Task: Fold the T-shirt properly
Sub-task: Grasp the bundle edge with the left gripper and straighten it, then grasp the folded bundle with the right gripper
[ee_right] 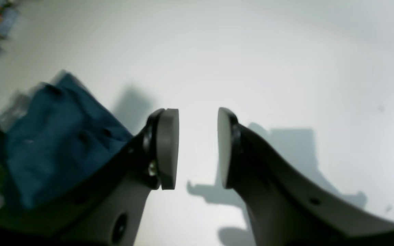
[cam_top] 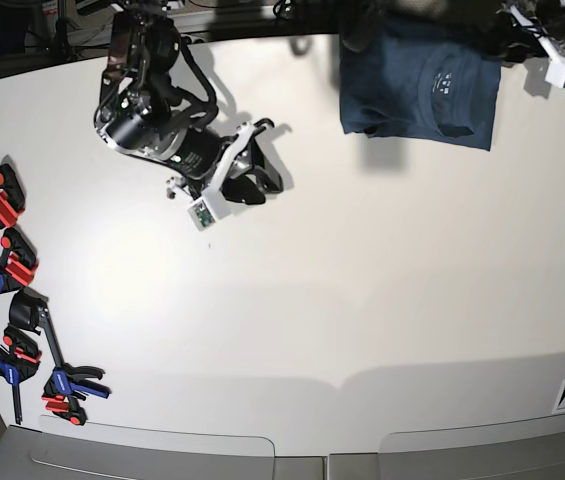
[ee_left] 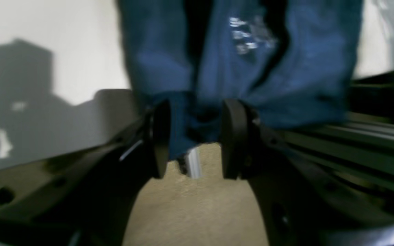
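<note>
Left gripper point(ee_left: 193, 136) is part open and empty above the T-shirt point(cam_top: 417, 85) at the table's point(cam_top: 362, 300) far right edge, we judge to lift it; right gripper point(ee_right: 197, 148) spread, empty.

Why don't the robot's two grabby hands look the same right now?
The left gripper has the blue T-shirt beyond its parted, empty fingers; the right gripper holds nothing either, just open air between its fingers. The left one is up at the table's far edge; the right one hangs over the bare white top, apart from the shirt. Both have straight, narrow fingers.
</note>
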`<act>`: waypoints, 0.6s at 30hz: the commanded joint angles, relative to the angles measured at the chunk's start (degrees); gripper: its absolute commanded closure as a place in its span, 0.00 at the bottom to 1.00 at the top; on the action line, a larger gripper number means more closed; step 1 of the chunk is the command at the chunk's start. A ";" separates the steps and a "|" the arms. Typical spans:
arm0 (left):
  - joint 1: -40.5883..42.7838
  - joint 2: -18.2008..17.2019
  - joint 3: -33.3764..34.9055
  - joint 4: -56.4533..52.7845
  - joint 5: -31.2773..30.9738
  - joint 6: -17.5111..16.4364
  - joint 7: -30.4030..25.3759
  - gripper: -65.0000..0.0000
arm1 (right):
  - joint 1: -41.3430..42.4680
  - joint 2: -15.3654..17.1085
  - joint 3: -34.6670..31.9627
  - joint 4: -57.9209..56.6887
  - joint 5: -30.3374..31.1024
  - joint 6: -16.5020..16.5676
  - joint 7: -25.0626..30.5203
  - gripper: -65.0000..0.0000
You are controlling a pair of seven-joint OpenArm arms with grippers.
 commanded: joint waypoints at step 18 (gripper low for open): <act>0.48 -0.55 -0.44 0.85 5.64 -0.22 -6.78 0.66 | 0.94 -0.22 -28.24 0.94 4.74 3.97 1.51 0.73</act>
